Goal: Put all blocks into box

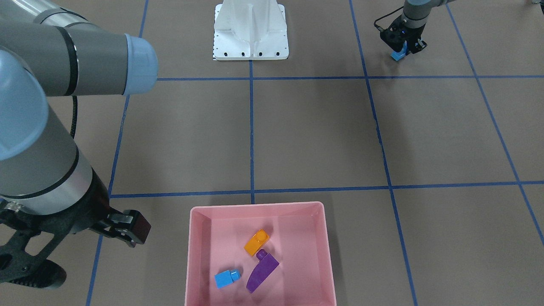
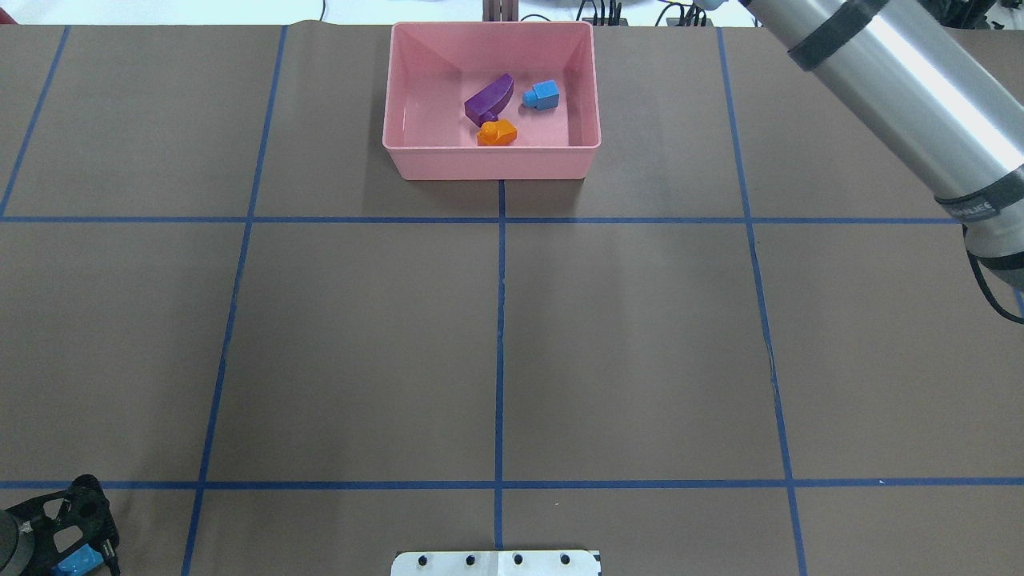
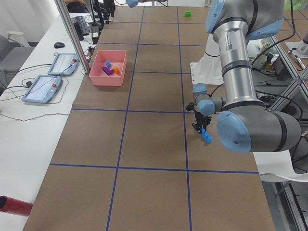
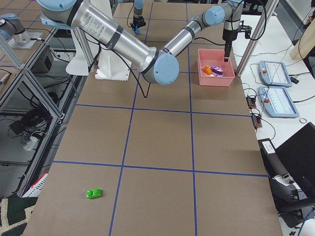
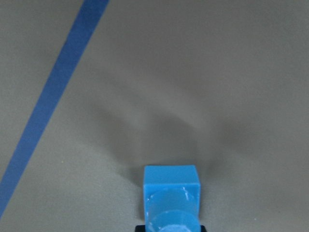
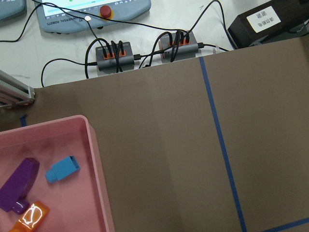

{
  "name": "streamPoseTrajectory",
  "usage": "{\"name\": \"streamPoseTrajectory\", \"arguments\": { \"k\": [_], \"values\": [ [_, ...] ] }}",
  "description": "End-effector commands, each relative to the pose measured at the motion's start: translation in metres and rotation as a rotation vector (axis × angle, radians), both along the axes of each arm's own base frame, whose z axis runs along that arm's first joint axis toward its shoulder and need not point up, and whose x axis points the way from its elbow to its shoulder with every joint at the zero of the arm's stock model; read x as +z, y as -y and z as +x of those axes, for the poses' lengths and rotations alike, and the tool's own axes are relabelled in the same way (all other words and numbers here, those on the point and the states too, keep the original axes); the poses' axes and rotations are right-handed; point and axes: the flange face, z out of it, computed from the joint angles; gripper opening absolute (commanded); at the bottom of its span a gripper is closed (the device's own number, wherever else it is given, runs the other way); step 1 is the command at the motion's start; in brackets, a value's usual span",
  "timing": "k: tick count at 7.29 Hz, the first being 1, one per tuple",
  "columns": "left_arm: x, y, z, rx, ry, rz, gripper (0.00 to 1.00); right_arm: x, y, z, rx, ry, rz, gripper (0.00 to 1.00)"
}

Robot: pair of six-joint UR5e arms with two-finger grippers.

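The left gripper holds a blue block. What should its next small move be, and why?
Likely raise the left gripper a little: it is shut on the blue block low over the table, and the pink box sits far across it, so the block needs clearance first.

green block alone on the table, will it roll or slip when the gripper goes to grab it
The green block looks like hard moulded plastic, so probably stiff and light. It sits low and flat on the table, so rolling seems unlikely; a nudge would more likely slide it. Its glossy surface may slip a little.
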Motion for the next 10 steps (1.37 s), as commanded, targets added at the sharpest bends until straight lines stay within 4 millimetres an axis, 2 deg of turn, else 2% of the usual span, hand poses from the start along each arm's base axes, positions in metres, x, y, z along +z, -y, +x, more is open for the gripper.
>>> {"name": "streamPoseTrajectory", "arguments": {
  "k": [1,2,3,4,5,6,7,8,10],
  "values": [
    [-0.04,-0.001,-0.026,-0.009,-0.048,-0.001,0.0,0.024,-0.012,0.021,-0.021,-0.009,0.018,1.0],
    [-0.061,0.0,-0.029,-0.023,-0.084,-0.005,0.0,0.045,-0.022,0.038,-0.044,-0.015,0.042,1.0],
    [-0.088,0.002,-0.03,-0.133,-0.093,-0.118,0.0,0.087,-0.046,0.056,-0.075,-0.025,0.062,1.0],
    [-0.119,0.017,-0.026,-0.193,-0.115,-0.247,0.0,0.125,-0.077,0.077,-0.104,-0.031,0.081,1.0],
    [-0.152,0.059,-0.027,-0.293,-0.161,-0.289,0.0,0.155,-0.107,0.099,-0.142,-0.033,0.104,1.0],
    [-0.181,0.079,-0.013,-0.323,-0.18,-0.297,0.0,0.191,-0.133,0.122,-0.197,-0.034,0.115,1.0],
    [-0.213,0.117,-0.011,-0.413,-0.172,-0.298,0.0,0.229,-0.159,0.153,-0.244,0.014,0.097,1.0],
    [-0.238,0.147,-0.015,-0.479,-0.151,-0.298,0.0,0.268,-0.199,0.172,-0.279,0.025,0.092,1.0],
    [-0.253,0.197,-0.035,-0.568,-0.184,-0.333,0.0,0.317,-0.273,0.202,-0.345,0.02,0.137,1.0]
  ]
}}
